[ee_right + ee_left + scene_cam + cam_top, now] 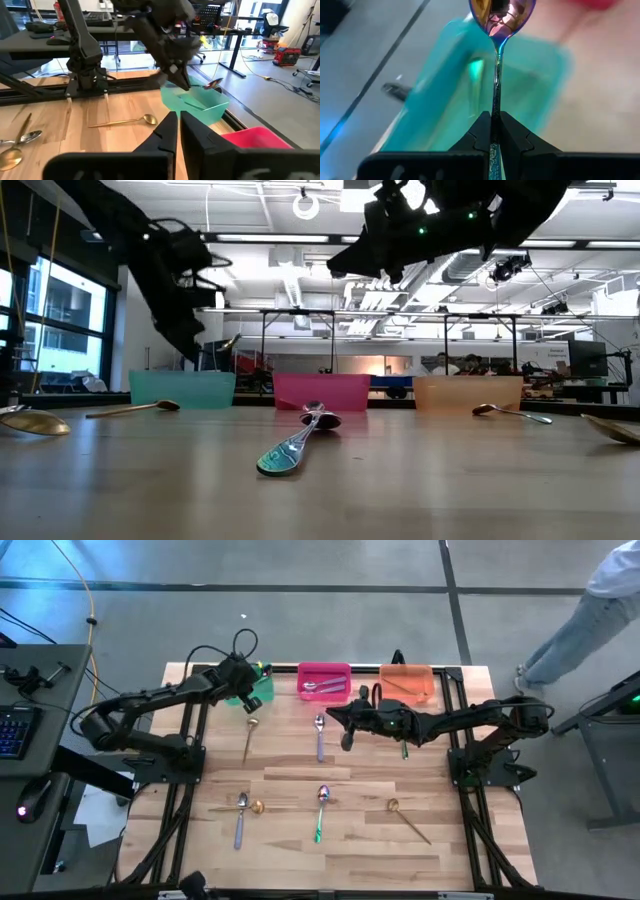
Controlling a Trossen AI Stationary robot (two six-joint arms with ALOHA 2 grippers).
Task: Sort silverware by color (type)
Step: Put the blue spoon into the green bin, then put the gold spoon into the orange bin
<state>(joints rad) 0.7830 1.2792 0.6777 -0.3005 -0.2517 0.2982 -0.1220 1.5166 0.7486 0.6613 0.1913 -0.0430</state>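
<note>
Teal bin (470, 100) sits right under my left gripper (495, 131), pink bin (324, 681) and orange bin (407, 682) further off to its side. My left gripper is clamped on a green-iridescent spoon (499, 30), pinched low on the handle, bowl sticking out ahead over the bin. Spoon's light, stiff, slick metal, so I reckon a narrow mid-handle pinch w/ firm squeeze, else it pivots. My right gripper (176, 131) hangs above the table centre, nothing in it, fingers nearly together. Other spoons (320, 735) lie scattered on the table below.
</note>
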